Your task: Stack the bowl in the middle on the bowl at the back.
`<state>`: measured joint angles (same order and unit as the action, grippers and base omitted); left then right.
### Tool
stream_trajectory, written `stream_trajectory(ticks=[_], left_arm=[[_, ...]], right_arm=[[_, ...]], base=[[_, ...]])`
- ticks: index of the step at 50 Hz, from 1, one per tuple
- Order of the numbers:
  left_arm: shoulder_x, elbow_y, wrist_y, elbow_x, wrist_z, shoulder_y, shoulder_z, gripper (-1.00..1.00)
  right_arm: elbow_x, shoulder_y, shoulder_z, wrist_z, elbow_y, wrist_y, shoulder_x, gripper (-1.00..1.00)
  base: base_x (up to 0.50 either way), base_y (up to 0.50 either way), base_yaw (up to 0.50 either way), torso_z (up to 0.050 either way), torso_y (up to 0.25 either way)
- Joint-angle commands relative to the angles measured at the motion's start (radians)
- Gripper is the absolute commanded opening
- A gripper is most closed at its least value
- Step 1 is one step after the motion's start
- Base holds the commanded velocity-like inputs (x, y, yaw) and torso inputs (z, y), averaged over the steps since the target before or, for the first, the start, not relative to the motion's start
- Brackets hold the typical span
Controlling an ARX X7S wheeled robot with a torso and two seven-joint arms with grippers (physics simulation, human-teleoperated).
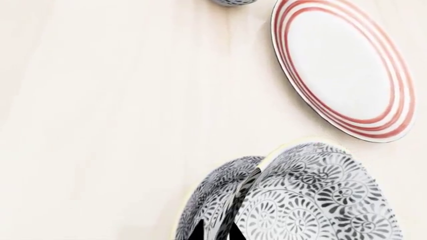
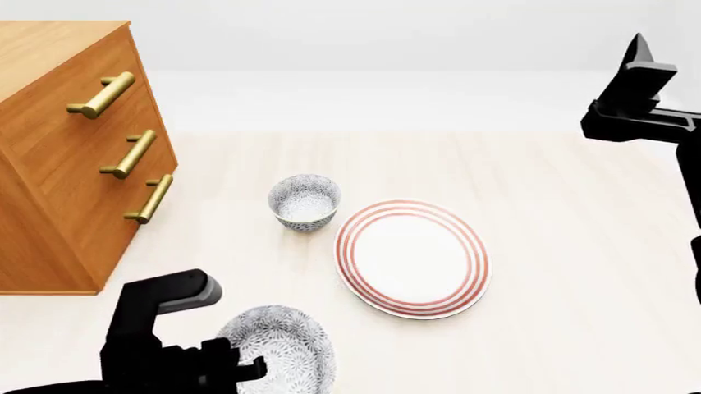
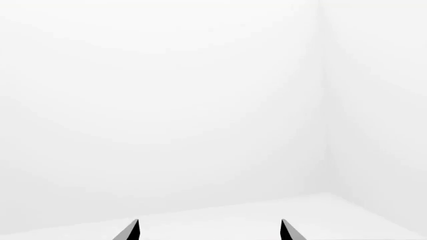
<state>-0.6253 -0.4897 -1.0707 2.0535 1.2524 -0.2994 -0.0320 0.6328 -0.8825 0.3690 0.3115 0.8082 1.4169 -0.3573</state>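
On table (image 2: pixel 570 246): two speckled bowls (image 2: pixel 304 201), one red-ringed plate (image 2: pixel 412 258).

From the head camera my left end effector (image 2: pixel 258 368) is mostly hidden behind its own black housing, and the grey-blue floral speckled bowl (image 2: pixel 279 349) it reaches is cut off by the frame's bottom edge. On the left wrist camera, only a sliver of another speckled bowl (image 1: pixel 234 2) shows.

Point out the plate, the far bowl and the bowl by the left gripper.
Plate (image 2: pixel 412 258): head view, its white centre.
Far bowl (image 2: pixel 304 202): head view, its inside.
Near bowl (image 2: pixel 279 349): head view, its patterned inside, beside the left gripper (image 2: pixel 235 365).
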Motion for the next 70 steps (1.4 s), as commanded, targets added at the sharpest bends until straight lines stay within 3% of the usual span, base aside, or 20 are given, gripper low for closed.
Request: stream_trajectory(ticks=[1, 10, 11, 32, 42, 49, 54, 59, 70], left_arm=[[-0.008, 0.000, 0.010, -0.005, -0.001, 0.001, -0.006, -1.00], [-0.015, -0.004, 0.014, -0.001, 0.000, -0.002, -0.012, -1.00], [-0.016, -0.005, 0.014, 0.000, 0.000, -0.003, -0.013, 1.00], [-0.052, -0.066, 0.039, 0.048, 0.035, -0.047, -0.014, 1.00], [-0.168, -0.225, 0.081, 0.150, 0.119, -0.212, 0.056, 1.00], [-0.312, -0.323, 0.117, 0.232, 0.172, -0.387, 0.138, 1.00], [-0.433, -0.387, 0.171, 0.337, 0.215, -0.433, 0.223, 1.00], [-0.516, -0.446, 0.205, 0.457, 0.264, -0.369, 0.392, 1.00], [-0.567, -0.479, 0.203, 0.591, 0.311, -0.132, 0.762, 1.00]], right_arm=[[0.006, 0.006, -0.001, 0.007, -0.006, -0.010, -0.001, 1.00], [0.010, 0.009, -0.003, 0.012, -0.009, -0.017, -0.002, 1.00], [0.011, 0.008, -0.004, 0.013, -0.009, -0.017, -0.002, 1.00], [0.052, -0.010, 0.027, 0.025, 0.011, 0.019, -0.004, 1.00], [0.161, -0.063, 0.127, 0.052, 0.083, 0.148, 0.014, 1.00], [0.752, -0.041, 0.285, 0.456, 0.034, 0.147, -0.092, 1.00], [1.124, 0.013, 0.315, 0.725, 0.009, 0.054, -0.220, 1.00], [1.282, 0.099, 0.382, 0.791, 0.033, -0.019, -0.314, 1.00], [1.441, 0.249, 0.557, 0.822, 0.072, -0.045, -0.416, 1.00]], base=[[0.00, 0.00, 0.00, 0.000, 0.000], [0.00, 0.00, 0.00, 0.000, 0.000], [0.00, 0.00, 0.00, 0.000, 0.000], [0.00, 0.00, 0.00, 0.000, 0.000], [0.00, 0.00, 0.00, 0.000, 0.000], [0.00, 0.00, 0.00, 0.000, 0.000], [0.00, 0.00, 0.00, 0.000, 0.000], [0.00, 0.00, 0.00, 0.000, 0.000], [0.00, 0.00, 0.00, 0.000, 0.000]])
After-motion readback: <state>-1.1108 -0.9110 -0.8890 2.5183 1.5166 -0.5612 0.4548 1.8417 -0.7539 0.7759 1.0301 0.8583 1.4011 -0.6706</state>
